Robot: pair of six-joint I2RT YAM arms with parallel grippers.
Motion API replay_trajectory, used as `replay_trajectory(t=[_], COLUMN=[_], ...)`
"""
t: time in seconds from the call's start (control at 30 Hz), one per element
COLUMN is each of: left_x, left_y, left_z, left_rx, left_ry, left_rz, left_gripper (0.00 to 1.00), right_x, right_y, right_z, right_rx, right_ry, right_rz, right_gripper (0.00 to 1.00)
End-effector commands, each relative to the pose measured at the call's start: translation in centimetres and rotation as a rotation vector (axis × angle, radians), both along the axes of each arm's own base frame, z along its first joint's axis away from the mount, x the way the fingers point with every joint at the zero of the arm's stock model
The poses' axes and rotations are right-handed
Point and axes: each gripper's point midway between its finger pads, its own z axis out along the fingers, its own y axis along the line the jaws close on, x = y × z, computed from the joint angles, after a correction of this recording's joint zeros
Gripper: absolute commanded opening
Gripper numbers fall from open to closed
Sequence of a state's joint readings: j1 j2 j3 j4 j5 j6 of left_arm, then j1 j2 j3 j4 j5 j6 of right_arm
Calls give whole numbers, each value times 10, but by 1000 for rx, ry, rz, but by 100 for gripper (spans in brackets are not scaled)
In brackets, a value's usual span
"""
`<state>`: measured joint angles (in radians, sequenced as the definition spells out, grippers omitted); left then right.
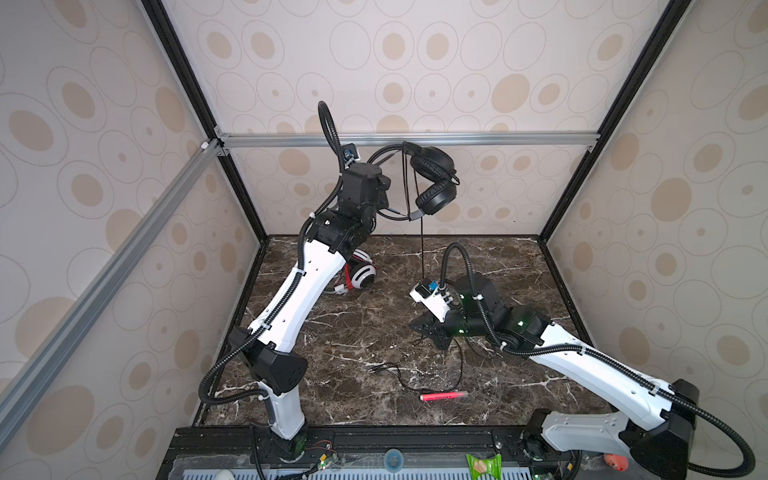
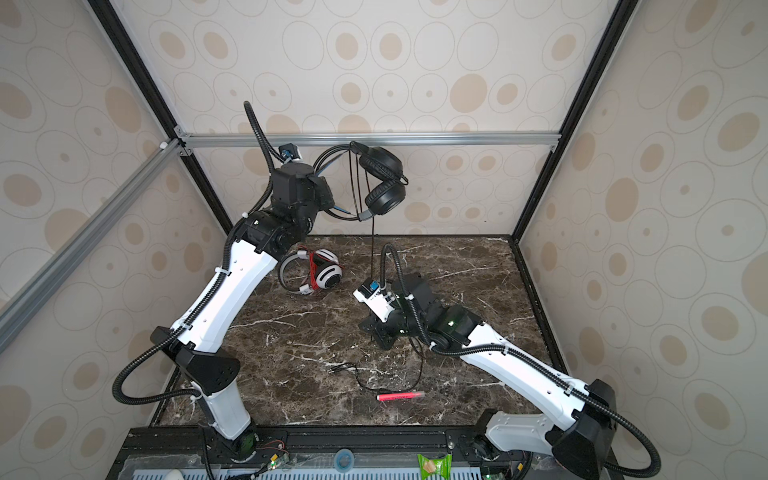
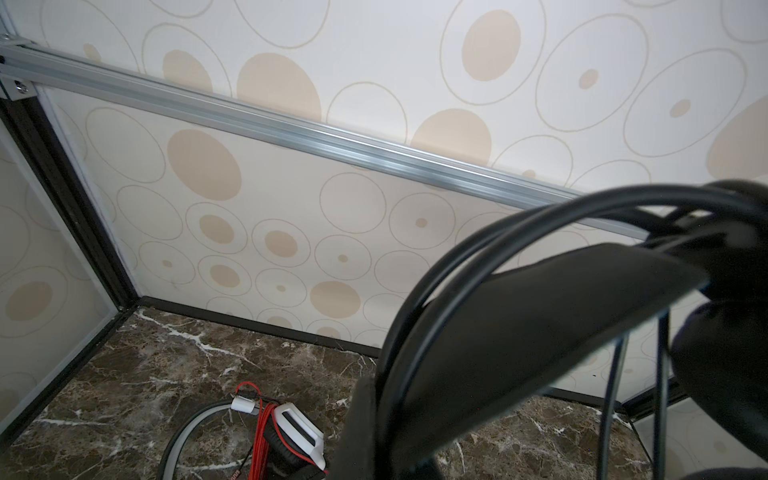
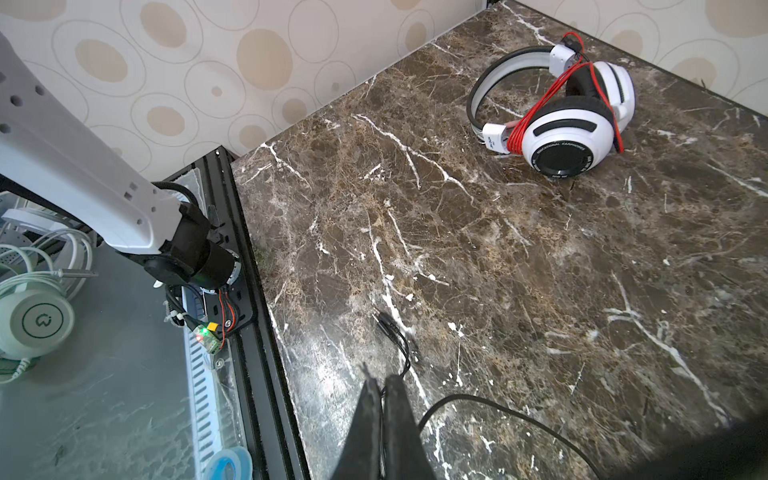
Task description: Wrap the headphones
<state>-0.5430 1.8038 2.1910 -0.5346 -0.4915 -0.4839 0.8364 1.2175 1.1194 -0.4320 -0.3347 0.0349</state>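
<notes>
Black headphones (image 1: pixel 434 178) hang clamped in the left tool (image 2: pixel 332 203), held high; well below it, the right tool (image 4: pixel 383 395) pinches their black cord (image 1: pixel 422 249) well above the desk (image 1: pixel 353 332). Winding cleanly likely means keeping that cord taut throughout

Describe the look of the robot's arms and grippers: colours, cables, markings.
The left arm and right arm have white shells between black joint housings. Black ribbed cable hoses run along them, tied with white clips. Green lights glow on the right wrist. The right gripper has slim black fingers.
</notes>
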Motion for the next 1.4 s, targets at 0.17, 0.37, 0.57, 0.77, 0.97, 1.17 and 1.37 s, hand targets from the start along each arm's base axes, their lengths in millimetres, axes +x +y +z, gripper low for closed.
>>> replay_trajectory(t=[0.17, 0.37, 0.57, 0.77, 0.97, 1.17, 1.37], left_x=[-7, -15, -14, -5, -5, -5, -24], left_y=[6, 7, 13, 19, 14, 5, 3], left_z=[31, 24, 18, -3, -26, -65, -92], left_rx=[-212, -249, -196, -77, 112, 265, 482], left_ry=[-102, -92, -84, -57, -41, 21, 74], left_rz=[9, -5, 27, 85, 121, 86, 59], left_gripper=[0, 0, 0, 0, 0, 0, 0], right_x=[11, 10, 4, -19, -28, -26, -10], right_y=[3, 11, 16, 22, 20, 14, -1], right_z=[-34, -54, -44, -24, 9, 47, 61], right_rx=[-73, -87, -76, -58, -11, 25, -28], right_ry=[38, 104, 79, 68, 47, -12, -41], right_rz=[-73, -67, -33, 28, 39, 20, -32], right_gripper=[0, 0, 0, 0, 0, 0, 0])
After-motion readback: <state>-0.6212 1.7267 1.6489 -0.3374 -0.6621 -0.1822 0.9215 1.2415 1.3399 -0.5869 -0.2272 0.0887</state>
